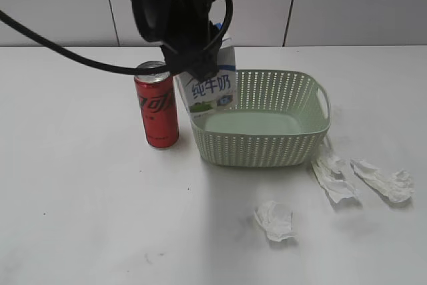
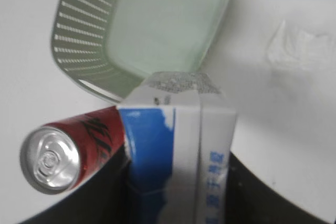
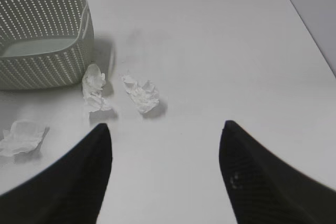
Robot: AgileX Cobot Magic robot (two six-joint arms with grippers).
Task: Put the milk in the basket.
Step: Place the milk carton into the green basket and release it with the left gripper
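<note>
**Milk carton held over the basket's left rim**

The left gripper [image 1: 193, 65] grasps the milk [image 1: 212, 83] by its upper part, the jaws clenched on the carton's sides. In the exterior view the carton hangs tilted, its base over the left rim of the basket [image 1: 267, 145], above the basket's near-left inner corner; whether it touches the rim cannot be told. In the left wrist view the milk [image 2: 178, 150] shows its blue and white panels and grey sealed end, which points toward the basket [image 2: 84, 51] below it.

The basket sits near the middle of the white table [image 1: 80, 205], somewhat toward the far edge, and its floor is bare. A red soda can [image 1: 157, 105] stands upright just beside the basket's left wall, apart from it, and close beside the carton.

Three crumpled tissues lie on the table toward the near-right corner: one [image 1: 332, 177] touching or almost touching the basket's near-right corner, one [image 1: 383, 181] further right, and one [image 1: 275, 220] nearer the front edge.

The right gripper [image 3: 165, 150] hangs above bare table with its jaws spread wide, grasping nothing, well apart from the basket.
</note>
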